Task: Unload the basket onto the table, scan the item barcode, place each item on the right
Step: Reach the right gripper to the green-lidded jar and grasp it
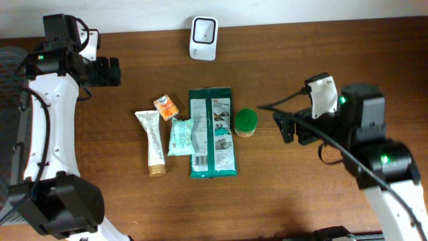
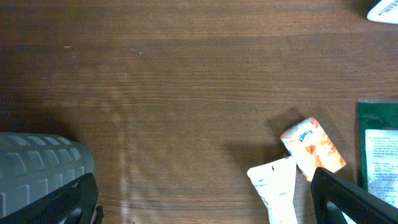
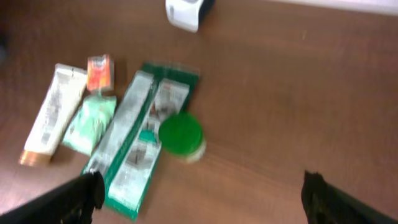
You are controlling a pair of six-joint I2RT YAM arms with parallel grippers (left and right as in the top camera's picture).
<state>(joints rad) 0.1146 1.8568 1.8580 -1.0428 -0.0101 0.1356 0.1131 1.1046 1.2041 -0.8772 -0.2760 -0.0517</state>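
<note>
Five items lie in a row mid-table: an orange packet (image 1: 165, 107), a white tube (image 1: 152, 142), a pale green tissue pack (image 1: 180, 136), a long green wipes pack (image 1: 212, 132) and a green-lidded jar (image 1: 246, 122). A white scanner (image 1: 202, 38) stands at the back edge. My left gripper (image 1: 112, 71) hovers open at the far left, well left of the packet (image 2: 313, 146) and tube (image 2: 277, 190). To the right of the jar (image 3: 181, 135), my right gripper (image 1: 284, 127) is open and holds nothing. The wipes pack (image 3: 140, 143) lies left of it.
A grey ribbed basket (image 1: 10, 67) sits at the table's left edge, and its corner (image 2: 37, 168) shows beside my left finger. The scanner (image 3: 186, 11) is seen far off at the top of the right wrist view. Bare wood surrounds the items.
</note>
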